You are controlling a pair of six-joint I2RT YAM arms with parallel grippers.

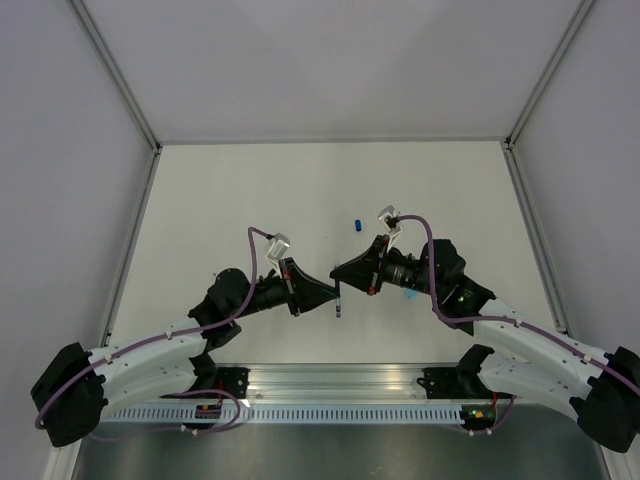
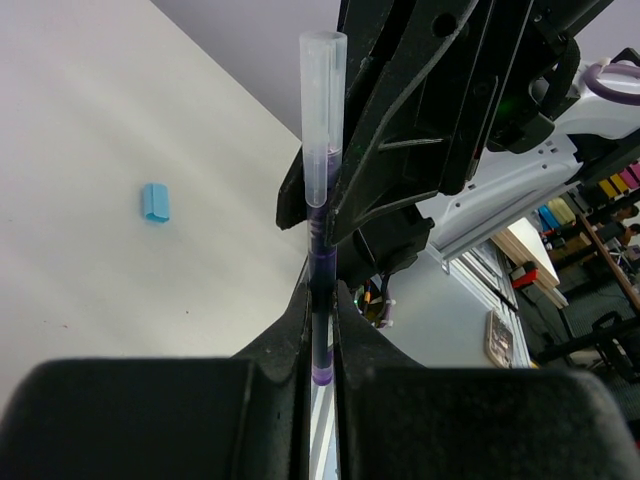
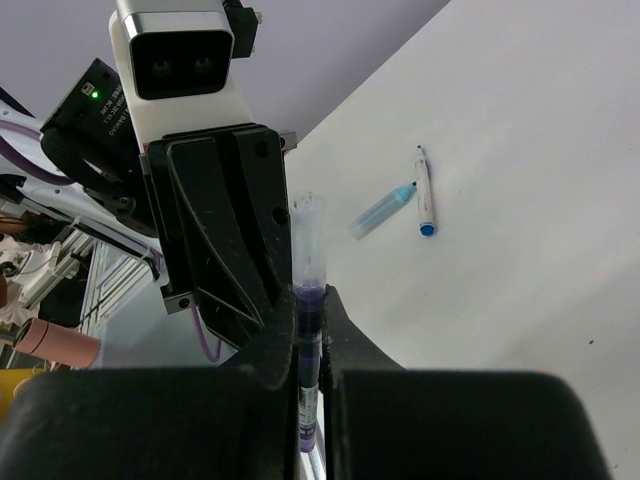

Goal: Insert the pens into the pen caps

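A dark pen (image 2: 320,255) with a purple barrel and a clear end section is held level between the two arms (image 1: 339,303). My left gripper (image 2: 322,300) is shut on its barrel. My right gripper (image 3: 310,300) is shut on the same pen (image 3: 308,320), just next to the clear section. In the top view, the left gripper (image 1: 322,292) and right gripper (image 1: 350,275) meet nose to nose. A white pen (image 3: 424,185) with a blue end lies on the table beside a light blue pen cap (image 3: 383,210). A small blue cap (image 1: 356,224) lies beyond the grippers (image 2: 154,202).
The white table (image 1: 250,200) is walled at the back and both sides. A metal rail (image 1: 330,385) runs along the near edge between the arm bases. Purple cables (image 1: 255,250) loop over both wrists.
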